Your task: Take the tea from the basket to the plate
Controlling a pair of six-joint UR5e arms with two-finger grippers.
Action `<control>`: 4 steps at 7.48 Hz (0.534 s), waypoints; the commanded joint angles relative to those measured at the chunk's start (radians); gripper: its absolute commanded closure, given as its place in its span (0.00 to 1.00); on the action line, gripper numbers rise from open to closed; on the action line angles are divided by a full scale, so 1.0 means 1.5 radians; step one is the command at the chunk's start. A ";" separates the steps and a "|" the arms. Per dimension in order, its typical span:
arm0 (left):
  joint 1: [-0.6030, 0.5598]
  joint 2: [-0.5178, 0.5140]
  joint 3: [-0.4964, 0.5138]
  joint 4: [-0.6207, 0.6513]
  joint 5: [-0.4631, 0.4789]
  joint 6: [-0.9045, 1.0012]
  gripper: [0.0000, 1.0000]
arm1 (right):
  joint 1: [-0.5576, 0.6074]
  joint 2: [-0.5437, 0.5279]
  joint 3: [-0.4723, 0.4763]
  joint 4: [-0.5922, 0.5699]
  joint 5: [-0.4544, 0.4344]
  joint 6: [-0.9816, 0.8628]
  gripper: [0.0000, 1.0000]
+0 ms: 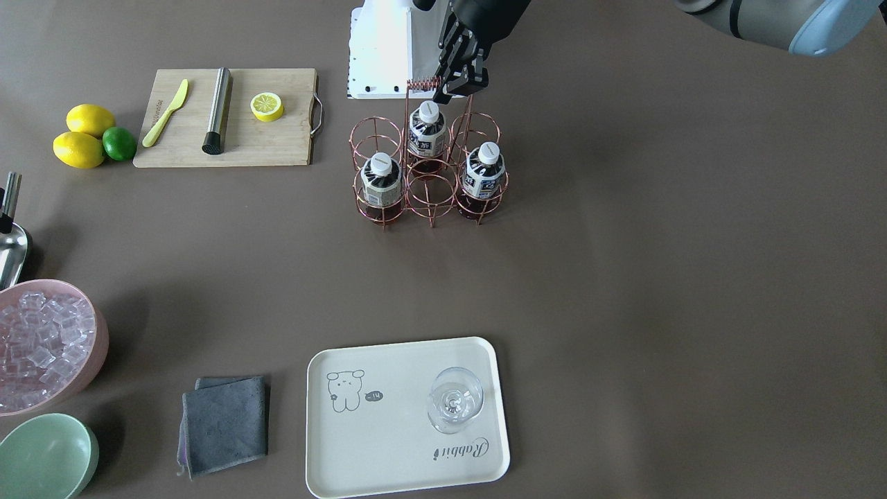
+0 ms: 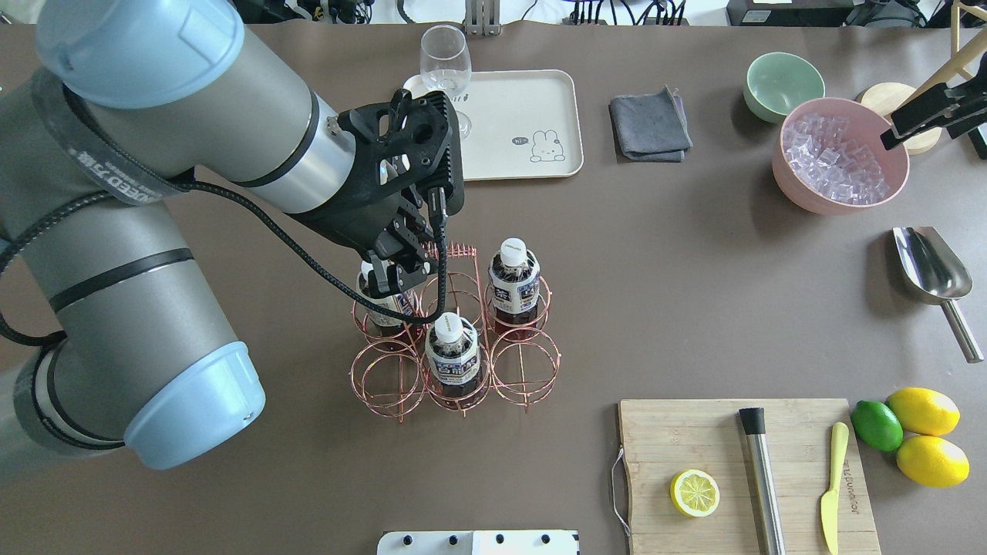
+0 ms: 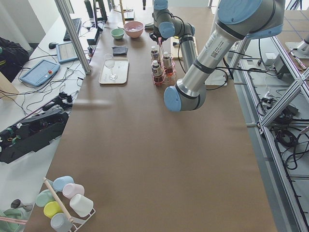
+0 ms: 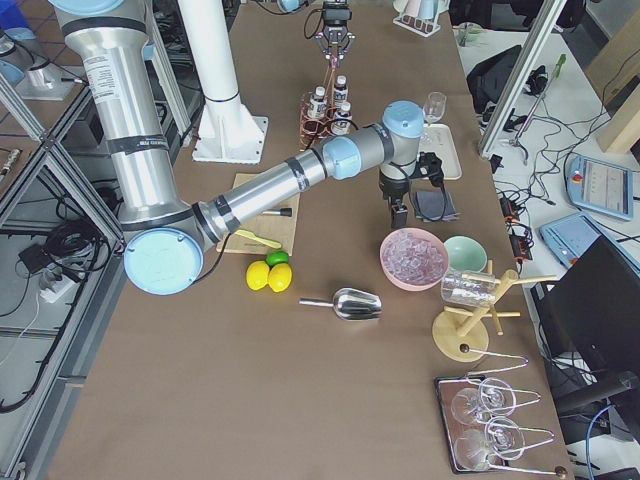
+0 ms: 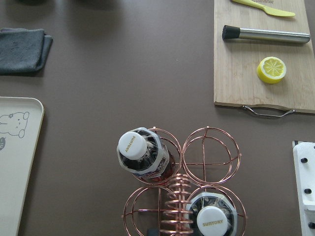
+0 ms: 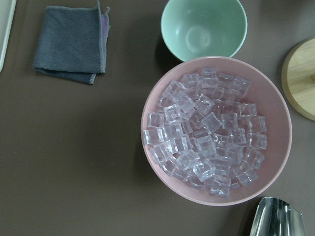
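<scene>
While it hovers over the basket [image 1: 431,201], the left claw [image 1: 459,89] gapes empty.

My left gripper [image 2: 397,274] hangs, fingers apart, above one tea [image 2: 385,306] in the wire basket [image 2: 525,368]. A second bottle [image 2: 453,354] and third bottle [image 2: 514,285] fill other rings. The plate [image 2: 532,100] carries a wine glass [image 2: 445,58].

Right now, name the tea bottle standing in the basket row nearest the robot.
The tea in the middle slot; the other two fill the far row's ends.
</scene>
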 commanded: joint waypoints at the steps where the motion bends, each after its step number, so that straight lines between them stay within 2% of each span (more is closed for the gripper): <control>1: -0.001 0.001 -0.003 0.000 0.000 0.000 1.00 | -0.052 0.072 0.005 -0.014 0.049 0.004 0.00; 3: 0.000 0.002 -0.006 0.000 0.000 -0.001 1.00 | -0.083 0.149 0.005 -0.107 0.050 0.004 0.00; 4: 0.000 0.001 -0.004 0.000 0.000 -0.001 1.00 | -0.097 0.155 0.023 -0.116 0.055 0.004 0.00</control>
